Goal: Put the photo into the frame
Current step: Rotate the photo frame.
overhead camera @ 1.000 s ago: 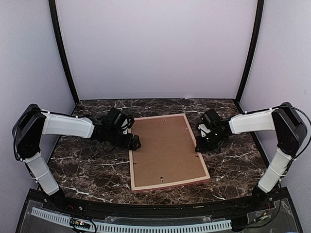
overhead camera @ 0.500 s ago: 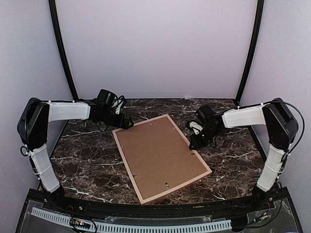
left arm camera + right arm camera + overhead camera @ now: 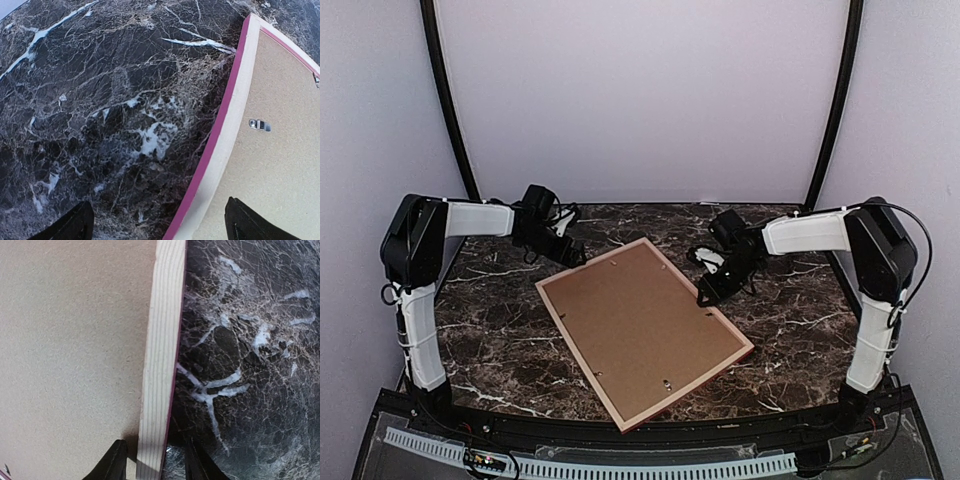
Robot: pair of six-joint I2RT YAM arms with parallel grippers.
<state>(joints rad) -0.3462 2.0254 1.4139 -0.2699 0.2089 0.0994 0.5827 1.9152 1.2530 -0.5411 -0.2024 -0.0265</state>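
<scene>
The frame (image 3: 590, 264) lies face down and skewed on the marble table, pale wood reverse up, with a pink edge showing (image 3: 230, 130). A brown backing board (image 3: 640, 325) fills it. The photo is hidden from every view. My left gripper (image 3: 567, 252) hovers open at the frame's far left corner; in the wrist view its tips (image 3: 157, 227) stand wide, one over the marble and one over the board (image 3: 285, 165). My right gripper (image 3: 706, 294) is at the frame's far right side. It (image 3: 156, 460) straddles the wooden rail (image 3: 162, 340) with small gaps on both sides, so it stands open.
The dark marble table (image 3: 490, 330) is walled in by pale panels and black corner posts (image 3: 455, 130). A small metal turn tab (image 3: 260, 125) sits on the backing board by the left rail. Both arm bases stand at the near edge.
The frame has swung anticlockwise, its far end going left. The right gripper's jaws have parted from the rail. The left arm has drawn back to the far left.
</scene>
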